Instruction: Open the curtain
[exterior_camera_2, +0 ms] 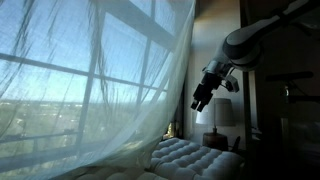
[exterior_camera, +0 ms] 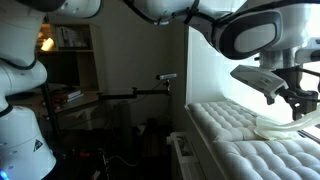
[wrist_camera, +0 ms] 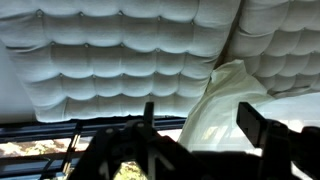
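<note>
Wrist view: the gripper [wrist_camera: 205, 135] hangs released above the tufted cushion [wrist_camera: 110, 60], jaws spread and nothing clamped. A bunched end of the curtain [wrist_camera: 228, 100] lies on that cushion, below the gripper. In an exterior view the curtain [exterior_camera_2: 90, 80] hangs beside the cushion, its long axis upright and its folds slanting down toward the cushion.

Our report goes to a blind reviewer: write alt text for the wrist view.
The dark gripper, open and empty, juts in from the bottom edge over a white tufted cushion that fills most of the frame. A smooth fold of white fabric lies on it at right; a dark window frame crosses the bottom left.
</note>
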Tool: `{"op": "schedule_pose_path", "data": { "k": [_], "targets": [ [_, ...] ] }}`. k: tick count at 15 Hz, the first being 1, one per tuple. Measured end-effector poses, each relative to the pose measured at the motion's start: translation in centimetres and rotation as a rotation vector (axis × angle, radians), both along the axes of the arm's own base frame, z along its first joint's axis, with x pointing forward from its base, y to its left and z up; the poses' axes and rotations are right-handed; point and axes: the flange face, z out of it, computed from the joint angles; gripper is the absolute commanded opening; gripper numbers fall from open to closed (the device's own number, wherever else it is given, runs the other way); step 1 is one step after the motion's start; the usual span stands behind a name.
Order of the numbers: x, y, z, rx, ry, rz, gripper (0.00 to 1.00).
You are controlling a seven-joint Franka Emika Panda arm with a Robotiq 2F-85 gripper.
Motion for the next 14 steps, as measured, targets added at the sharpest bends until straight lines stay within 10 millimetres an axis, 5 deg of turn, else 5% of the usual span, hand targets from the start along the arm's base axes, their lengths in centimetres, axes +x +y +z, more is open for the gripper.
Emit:
{"op": "schedule_pose_path", "data": {
  "k": [14],
  "targets": [
    [3.5,0.6,1.2,-0.047,-0.325,-0.114,1.00]
  ]
}}
